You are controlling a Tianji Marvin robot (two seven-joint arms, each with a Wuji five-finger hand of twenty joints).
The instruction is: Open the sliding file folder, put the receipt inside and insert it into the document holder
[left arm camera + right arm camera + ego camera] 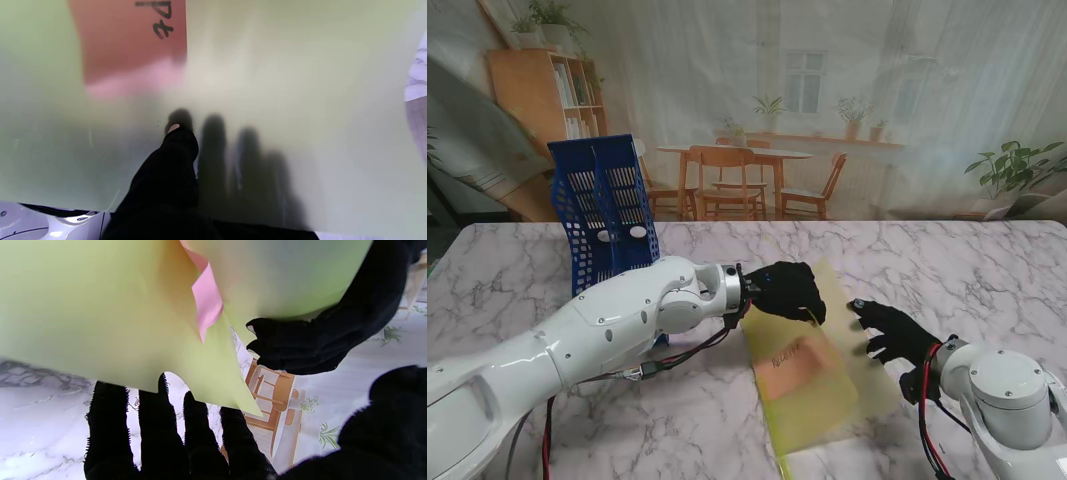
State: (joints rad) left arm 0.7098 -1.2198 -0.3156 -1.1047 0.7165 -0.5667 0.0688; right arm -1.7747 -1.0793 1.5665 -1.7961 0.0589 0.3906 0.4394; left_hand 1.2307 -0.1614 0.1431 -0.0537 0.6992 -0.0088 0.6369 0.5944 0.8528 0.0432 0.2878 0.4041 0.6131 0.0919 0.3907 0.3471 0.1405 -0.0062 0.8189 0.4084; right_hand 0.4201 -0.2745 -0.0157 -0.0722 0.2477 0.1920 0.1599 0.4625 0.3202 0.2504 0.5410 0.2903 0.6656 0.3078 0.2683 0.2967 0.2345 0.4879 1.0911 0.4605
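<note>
From the stand, my left hand [787, 290] pinches the far edge of the yellow-green file folder [827, 390], which slopes toward the surface's [987, 270] near edge; the pink receipt [795, 362] shows dimly through it. My right hand [892, 332] hovers at the folder's right edge, fingers spread, holding nothing. The blue document holder [605, 212] stands near the far left corner.

Left wrist: my thumb [173, 156] lies on the folder [300, 83]; the other fingers are only shadows behind it.

Right wrist: a receipt corner [206, 303] pokes from between the folder's leaves [100, 313].
</note>
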